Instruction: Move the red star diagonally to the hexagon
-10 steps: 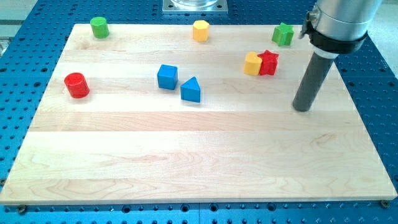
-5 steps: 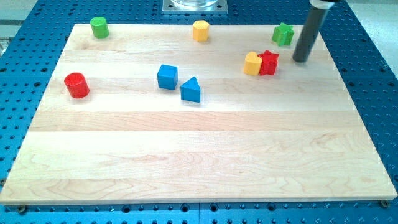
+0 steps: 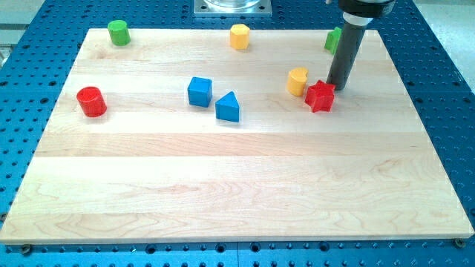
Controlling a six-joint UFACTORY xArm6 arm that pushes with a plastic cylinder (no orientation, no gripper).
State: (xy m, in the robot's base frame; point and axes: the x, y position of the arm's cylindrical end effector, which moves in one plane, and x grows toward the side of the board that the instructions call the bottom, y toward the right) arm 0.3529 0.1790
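The red star (image 3: 320, 96) lies on the wooden board at the view's right, a little below and right of a yellow block (image 3: 297, 81), with a small gap between them. My tip (image 3: 338, 87) stands just above and to the right of the red star, touching or nearly touching it. The yellow hexagon (image 3: 239, 35) sits near the board's top edge, in the middle. The rod partly hides a green block (image 3: 333, 38) at the top right.
A blue cube (image 3: 200, 91) and a blue triangle block (image 3: 228, 107) sit left of the middle. A red cylinder (image 3: 92, 101) is at the left. A green cylinder (image 3: 118, 32) is at the top left. The board (image 3: 237, 193) rests on a blue perforated table.
My tip moved from the right side up past the green block, then down-left against the red star. The red star slid down and away from the yellow block, which shifted slightly.
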